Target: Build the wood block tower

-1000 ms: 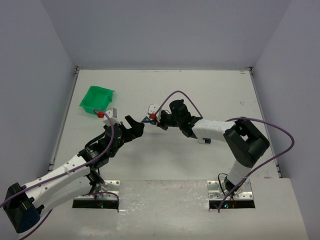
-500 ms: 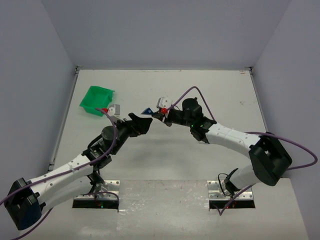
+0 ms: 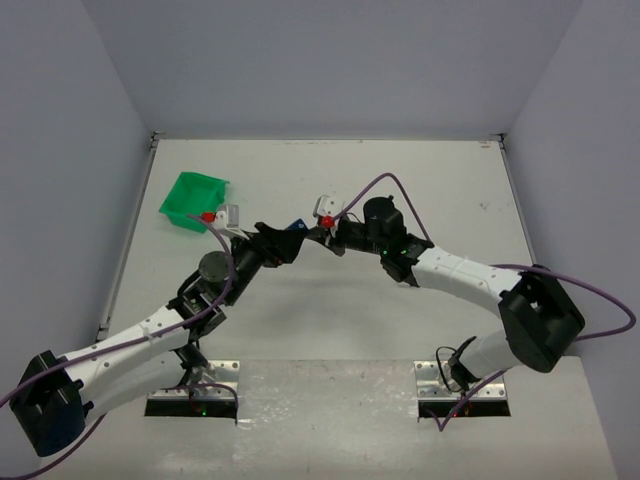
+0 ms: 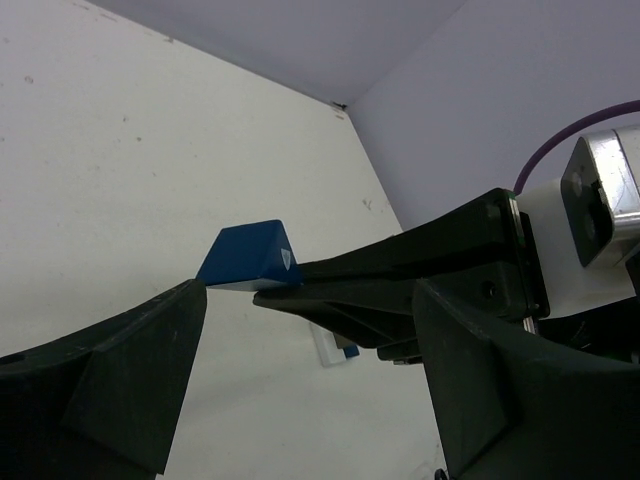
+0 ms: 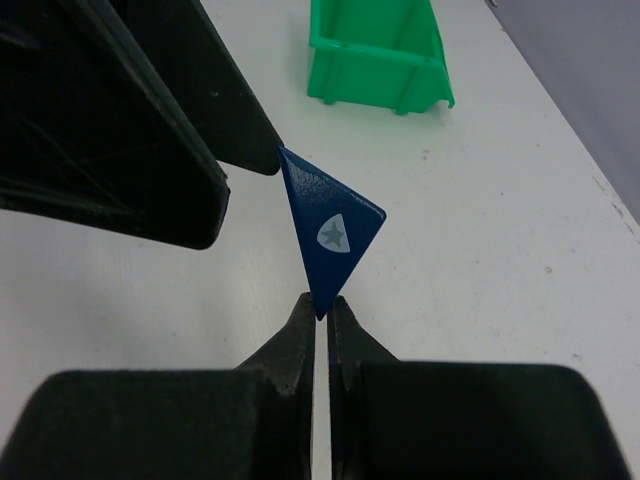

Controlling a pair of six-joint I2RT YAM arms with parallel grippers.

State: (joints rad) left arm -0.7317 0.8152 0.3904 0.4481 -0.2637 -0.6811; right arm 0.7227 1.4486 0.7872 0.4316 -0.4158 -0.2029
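A blue triangular wedge (image 3: 294, 226) with a pale star mark hangs in the air above the table's middle. My right gripper (image 3: 308, 233) is shut on its lowest tip (image 5: 322, 300), and the wedge (image 5: 330, 225) stands up from the fingertips. My left gripper (image 3: 284, 241) is open, its two fingers on either side of the wedge (image 4: 250, 257). One left finger (image 5: 150, 130) just reaches the wedge's top corner. A small stack of pale, grey and blue blocks (image 4: 337, 346) lies on the table beneath; the top view does not show it.
A green plastic bin (image 3: 193, 198) stands at the back left, also behind the wedge as the bin (image 5: 378, 50) in the right wrist view. Purple cables loop over both arms. The white table (image 3: 420, 180) is walled on three sides.
My left gripper has pushed forward until its fingers flank the wedge, and they have narrowed a little. The right arm lifted the wedge within the last second and has slowed since.
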